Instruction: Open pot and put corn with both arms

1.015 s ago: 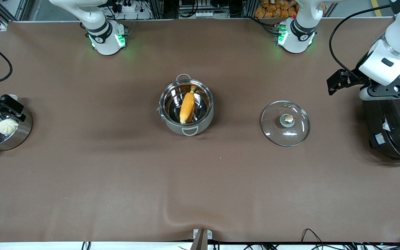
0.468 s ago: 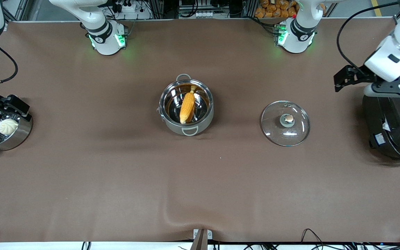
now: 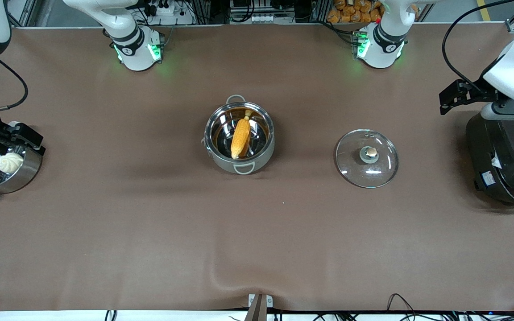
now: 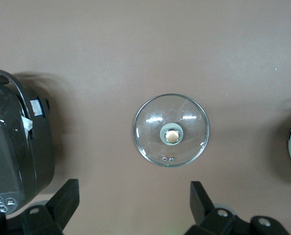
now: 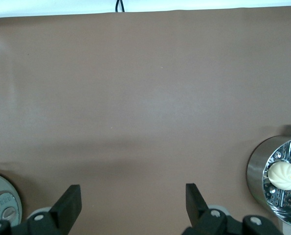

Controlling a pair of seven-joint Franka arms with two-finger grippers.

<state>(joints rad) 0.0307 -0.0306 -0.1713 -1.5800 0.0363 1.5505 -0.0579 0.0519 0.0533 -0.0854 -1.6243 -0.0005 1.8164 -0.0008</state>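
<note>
The corn lies in the open pot at mid-bench, long axis tipped slightly off the camera's line, pale stub toward the arms' bases. It looks light and stiff (best gripped across its middle). The fragile glass lid, taken by its knob, rests beside the pot. The left claw above the rice cooker and right claw above the steamer pot gape wide, empty.

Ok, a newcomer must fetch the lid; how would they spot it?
Start at the round shiny steel pot holding the yellow corn cob mid-table. Beside it, toward the left arm's end, lies the clear glass lid, flat, with a copper-coloured knob.
</note>
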